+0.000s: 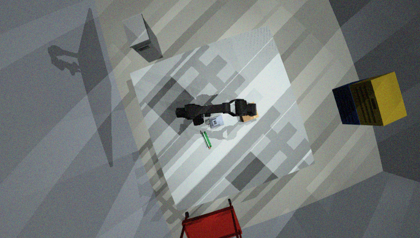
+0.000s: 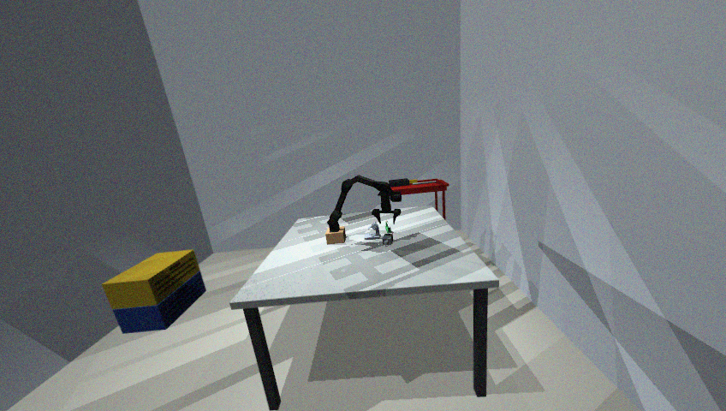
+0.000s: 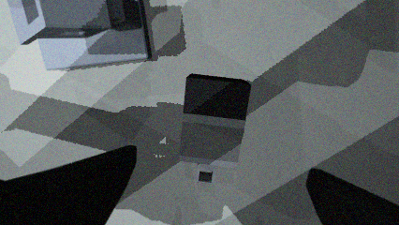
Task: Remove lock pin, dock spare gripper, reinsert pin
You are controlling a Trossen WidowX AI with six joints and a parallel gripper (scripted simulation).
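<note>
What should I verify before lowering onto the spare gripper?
1. Gripper open and holding nothing: ok.
2. Spare gripper lies between the two fingers in the wrist view, roughly centred: ok.
3. Fingers above the table, touching nothing: ok.
4. Lock pin out of the mount, lying on its green strip apart from it: ok.
5. Mount's socket free of obstruction: cannot tell; the mount is cut off at the wrist view's edge and small from above.
6. Which way the spare gripper's spigot faces: cannot tell.
</note>
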